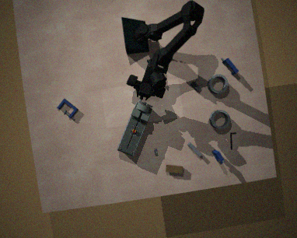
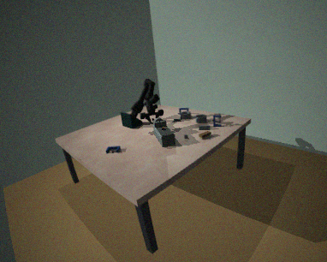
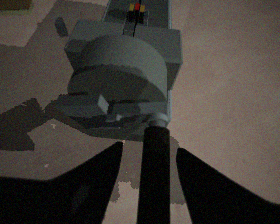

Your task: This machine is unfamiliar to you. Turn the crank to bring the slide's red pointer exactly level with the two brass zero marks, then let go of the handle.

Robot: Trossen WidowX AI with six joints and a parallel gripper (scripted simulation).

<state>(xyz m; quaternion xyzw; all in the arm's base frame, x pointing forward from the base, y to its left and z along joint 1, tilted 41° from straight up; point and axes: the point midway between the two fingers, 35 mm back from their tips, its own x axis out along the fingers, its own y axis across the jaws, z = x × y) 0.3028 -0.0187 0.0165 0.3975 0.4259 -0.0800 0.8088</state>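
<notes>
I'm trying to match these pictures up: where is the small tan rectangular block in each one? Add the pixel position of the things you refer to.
Top: the small tan rectangular block (image 1: 174,169) (image 2: 205,134) (image 3: 10,4) is below centre, slightly right.
Exterior: right of centre, near the tabletop's right-hand edge.
Wrist: top left corner, partly cut off.
Shared landmark: the long grey box-shaped machine (image 1: 126,143) (image 2: 165,138) (image 3: 123,52), with the block to its right in the top and exterior views, left in the wrist view.
</notes>
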